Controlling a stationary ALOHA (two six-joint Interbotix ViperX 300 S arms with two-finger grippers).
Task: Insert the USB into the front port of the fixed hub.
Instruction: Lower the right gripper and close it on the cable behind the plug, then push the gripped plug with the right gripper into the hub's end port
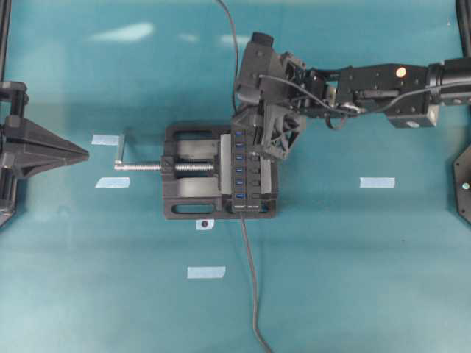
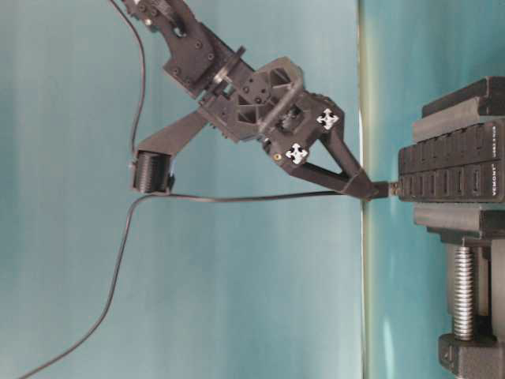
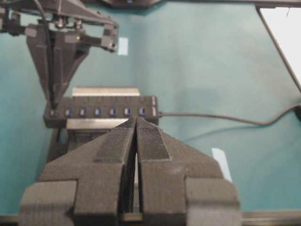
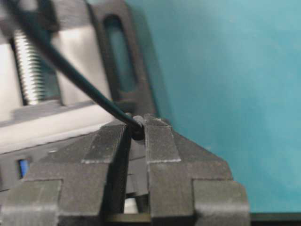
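The right claw [image 2: 371, 188] is pinched down narrow on the small black USB plug [image 2: 380, 189], and in the table-level view that plug sits right at the end face of the long narrow black hub [image 2: 450, 170], touching or just about touching it; how deep it sits, if at all, I cannot tell. The plug's long thin black cable [image 2: 237, 198] runs back level from the claw tips, then loops away up and down across the backdrop. From the right wrist view the cable [image 4: 70, 73] comes in slantwise and vanishes between the two ribbed black fingers [image 4: 160, 141], which stand close on either side of it.

The hub shows its row of blue ports [image 1: 240, 169] from overhead, with small black buttons alongside, and it is clamped in the wider black vise [image 1: 188, 173] with the silver screw [image 1: 143, 167] sticking out to the left. The hub's own black lead [image 1: 250, 279] trails off its near end down the teal counter [image 1: 353, 257].

Over on the left, the left claw [image 3: 136, 123] hangs back well apart from the vise, its pads pressed together with nothing between them. Pale tape strips [image 1: 377, 182] dot the counter.
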